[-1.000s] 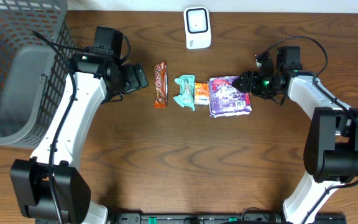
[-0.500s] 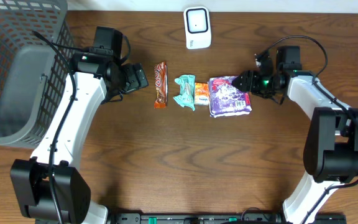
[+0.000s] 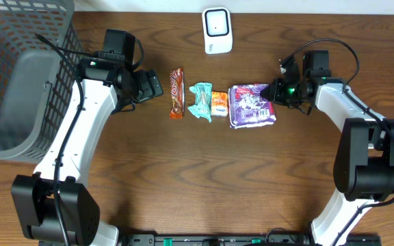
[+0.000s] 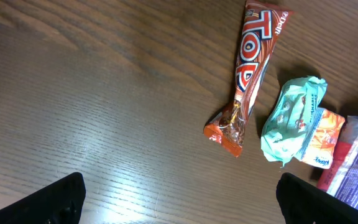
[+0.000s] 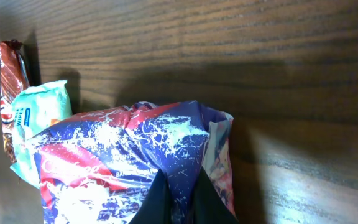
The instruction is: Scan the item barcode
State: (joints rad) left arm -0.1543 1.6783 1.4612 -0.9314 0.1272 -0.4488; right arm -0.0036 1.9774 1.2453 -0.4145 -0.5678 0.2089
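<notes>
A purple-blue snack packet (image 3: 252, 106) lies right of centre on the wooden table. My right gripper (image 3: 273, 92) is at its right edge. In the right wrist view the gripper (image 5: 182, 199) is shut, pinching a raised fold of the packet (image 5: 123, 155) between its dark fingers (image 5: 157, 202). The white barcode scanner (image 3: 217, 31) stands at the back centre. My left gripper (image 3: 157, 85) stands wide open just left of a red-brown chocolate bar (image 3: 176, 92), holding nothing. In the left wrist view the gripper (image 4: 179, 199) has only bare wood between its fingertips (image 4: 58, 199).
A teal packet (image 3: 202, 101) and a small orange packet (image 3: 220, 104) lie between the bar and the purple packet, all in one row. A grey wire basket (image 3: 19, 68) fills the far left. The bar (image 4: 253, 68) and teal packet (image 4: 294, 115) also show in the left wrist view.
My right gripper has shut on the right edge of the purple packet. The teal and orange packets have shifted slightly left. The left arm has not moved.
</notes>
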